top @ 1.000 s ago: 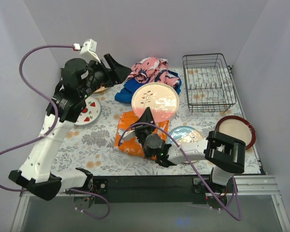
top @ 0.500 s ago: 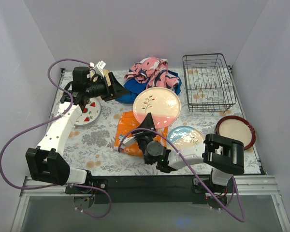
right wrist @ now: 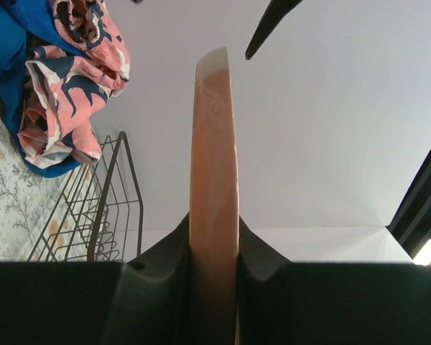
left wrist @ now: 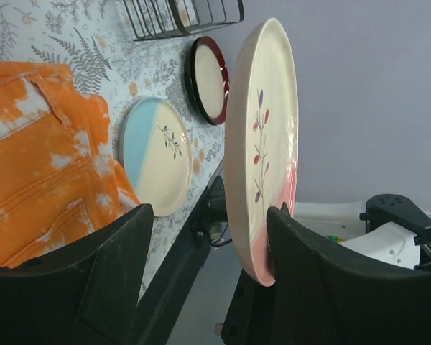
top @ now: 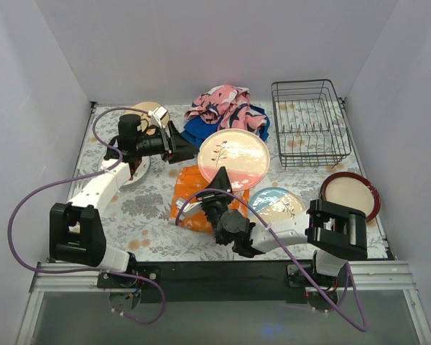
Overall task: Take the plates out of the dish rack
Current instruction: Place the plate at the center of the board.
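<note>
Two claws flank one pink-and-cream plate (top: 233, 154), held above the counter (top: 151, 208), well apart from the rack (top: 312, 164): right claw (top: 221, 176) pinches its near rim; left claw (left wrist: 210, 208), spread, brackets its left rim.

Resting on floral-print table (top: 151, 208): dark wire dish rack (top: 312, 159), orange cloth (top: 190, 194), pink-blue cloths (top: 219, 108), blue-cream plate (top: 280, 203), red-rimmed plate (top: 350, 194), watermelon-print plate (top: 138, 171), tan plate (top: 145, 110).

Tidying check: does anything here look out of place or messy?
Nothing broken or spilled. Only the cloths look untidy: a pink-and-blue heap crumpled beside the dish rack, and an orange cloth rumpled beneath the plate that the right gripper holds.
</note>
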Controlling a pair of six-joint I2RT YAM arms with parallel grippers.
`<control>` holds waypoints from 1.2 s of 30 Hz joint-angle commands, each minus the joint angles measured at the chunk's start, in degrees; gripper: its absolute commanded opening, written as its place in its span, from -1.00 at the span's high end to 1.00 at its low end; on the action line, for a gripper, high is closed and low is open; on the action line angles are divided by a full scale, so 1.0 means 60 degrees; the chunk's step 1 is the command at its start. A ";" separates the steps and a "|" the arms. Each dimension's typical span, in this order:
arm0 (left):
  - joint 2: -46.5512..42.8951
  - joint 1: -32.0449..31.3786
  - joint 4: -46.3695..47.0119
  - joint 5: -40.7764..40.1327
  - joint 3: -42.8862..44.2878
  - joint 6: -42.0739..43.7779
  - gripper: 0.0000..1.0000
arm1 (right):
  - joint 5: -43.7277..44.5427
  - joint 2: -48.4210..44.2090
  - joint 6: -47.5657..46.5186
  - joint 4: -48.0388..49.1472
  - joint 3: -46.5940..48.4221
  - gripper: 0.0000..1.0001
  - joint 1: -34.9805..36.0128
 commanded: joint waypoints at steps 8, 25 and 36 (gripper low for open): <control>0.0495 -0.0274 0.4474 0.1841 -0.1419 -0.2949 -0.11 | -0.0181 0.0396 0.0076 0.4631 0.0969 0.97 0.0171; 0.0949 -0.0465 0.8489 0.2224 -0.2139 -0.6817 1.00 | 0.0286 0.1964 0.0720 0.4631 0.1234 0.01 0.0230; 0.1344 -0.0392 0.8199 0.1828 -0.0851 -0.7667 1.00 | 0.0917 0.1980 0.2433 0.4660 -0.0084 -0.32 0.0244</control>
